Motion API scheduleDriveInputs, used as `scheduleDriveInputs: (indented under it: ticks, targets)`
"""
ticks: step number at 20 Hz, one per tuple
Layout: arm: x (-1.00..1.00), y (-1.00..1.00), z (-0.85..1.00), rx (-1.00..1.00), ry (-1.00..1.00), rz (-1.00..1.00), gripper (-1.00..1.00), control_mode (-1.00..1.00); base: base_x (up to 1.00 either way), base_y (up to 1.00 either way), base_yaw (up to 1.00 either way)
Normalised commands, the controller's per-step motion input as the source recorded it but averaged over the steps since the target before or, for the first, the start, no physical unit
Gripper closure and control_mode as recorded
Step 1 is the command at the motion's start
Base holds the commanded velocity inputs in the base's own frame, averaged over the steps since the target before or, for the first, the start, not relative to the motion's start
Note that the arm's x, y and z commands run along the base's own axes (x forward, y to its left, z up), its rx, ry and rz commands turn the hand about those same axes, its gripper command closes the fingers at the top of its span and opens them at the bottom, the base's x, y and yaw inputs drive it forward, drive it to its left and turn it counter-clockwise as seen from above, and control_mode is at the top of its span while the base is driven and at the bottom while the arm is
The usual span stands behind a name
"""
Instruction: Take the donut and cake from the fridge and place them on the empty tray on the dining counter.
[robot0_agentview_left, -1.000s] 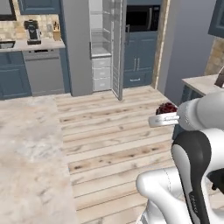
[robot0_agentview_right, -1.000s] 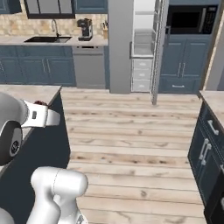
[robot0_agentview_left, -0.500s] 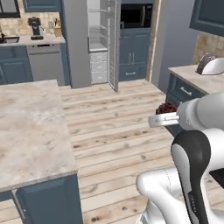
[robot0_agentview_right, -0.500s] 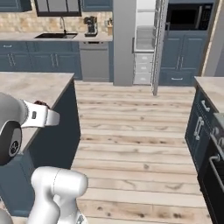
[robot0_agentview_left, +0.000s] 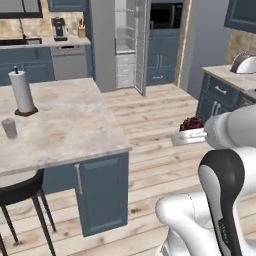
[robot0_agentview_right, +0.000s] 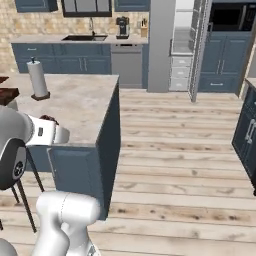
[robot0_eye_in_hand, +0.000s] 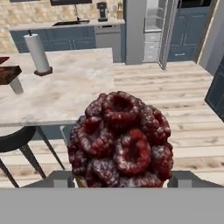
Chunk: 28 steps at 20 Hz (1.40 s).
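One fridge at back wall, door swung open, pale shelves visible. Dining counter w/ beige stone top fills left of left base view; paper towel roll upright nr its far edge, small grey cup nr left edge, black stool below. Gripper up in air beside counter's near corner, fingers clamped wide around cake — dark red, knobbly top.
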Motion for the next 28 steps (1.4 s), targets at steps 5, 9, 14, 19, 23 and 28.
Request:
scheduleDriveInputs:
  ticks: [5,9,14,19,23,28]
  targets:
    - [0.0,0.0,0.0,0.0,0.0,0.0,1.0,1.0,-0.48,1.0,0.0]
    - [0.0,0.0,0.0,0.0,0.0,0.0,1.0,1.0,-0.24,1.0,0.0]
    - [0.0,0.0,0.0,0.0,0.0,0.0,1.0,1.0,-0.13,1.0,0.0]
    - [0.0,0.0,0.0,0.0,0.0,0.0,1.0,1.0,-0.11,1.0,0.0]
    - [0.0,0.0,0.0,0.0,0.0,0.0,1.0,1.0,0.0,1.0,0.0]
    - [0.0,0.0,0.0,0.0,0.0,0.0,1.0,1.0,0.48,1.0,0.0]
